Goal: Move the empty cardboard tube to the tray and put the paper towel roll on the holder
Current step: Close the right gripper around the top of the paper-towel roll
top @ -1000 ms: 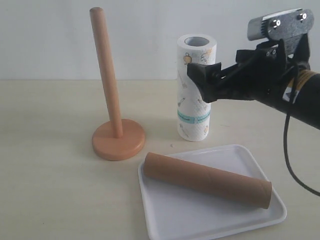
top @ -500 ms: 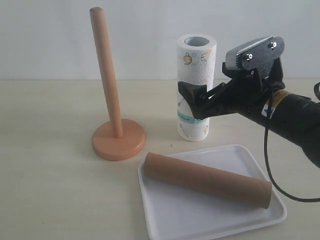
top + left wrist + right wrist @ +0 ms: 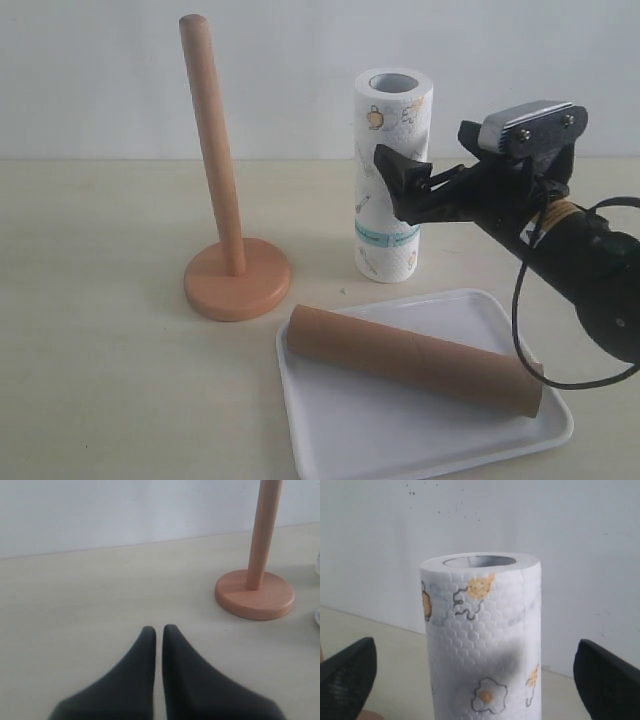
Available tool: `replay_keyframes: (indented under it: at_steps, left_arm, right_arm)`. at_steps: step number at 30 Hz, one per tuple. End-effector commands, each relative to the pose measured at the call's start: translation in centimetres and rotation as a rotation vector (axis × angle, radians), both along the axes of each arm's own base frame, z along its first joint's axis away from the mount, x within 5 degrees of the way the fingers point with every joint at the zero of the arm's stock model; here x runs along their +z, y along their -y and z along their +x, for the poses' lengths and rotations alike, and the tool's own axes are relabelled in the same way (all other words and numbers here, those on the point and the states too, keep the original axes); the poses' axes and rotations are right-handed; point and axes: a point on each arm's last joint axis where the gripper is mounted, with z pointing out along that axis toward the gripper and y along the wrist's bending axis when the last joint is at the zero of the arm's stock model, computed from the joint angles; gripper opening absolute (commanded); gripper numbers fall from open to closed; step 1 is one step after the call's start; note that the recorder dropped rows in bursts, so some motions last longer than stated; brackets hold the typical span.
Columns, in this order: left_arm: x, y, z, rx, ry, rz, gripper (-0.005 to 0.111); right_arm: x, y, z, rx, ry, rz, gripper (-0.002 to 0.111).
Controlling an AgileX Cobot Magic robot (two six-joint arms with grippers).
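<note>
Pale worktop point(image 3: 100, 390), white wall point(image 3: 90, 80) behind. On it, upright: paper towel roll point(image 3: 392, 115), long axis vertical, dead ahead of right tool point(image 3: 398, 182), spread wide to either side, gaps showing. Left tool point(image 3: 158, 635) pressed together, empty, well apart. Empty cardboard tube point(image 3: 415, 360) lying in tray point(image 3: 340, 445); holder point(image 3: 236, 280) bare.

Bare tabletop point(image 3: 90, 350) left of holder point(image 3: 215, 170), gap between holder and paper towel roll point(image 3: 388, 250), cardboard tube point(image 3: 415, 360) lying across tray point(image 3: 340, 440) in front
</note>
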Motion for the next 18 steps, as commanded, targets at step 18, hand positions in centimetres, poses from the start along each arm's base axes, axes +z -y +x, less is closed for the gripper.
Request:
replay_keyframes:
  at_steps: [18]
  left_arm:
    - [-0.1, 0.0, 0.0, 0.002, -0.001, -0.003, 0.004]
  right_arm:
    - [-1.4, -1.5, 4.0, 0.036, 0.002, -0.001, 0.105]
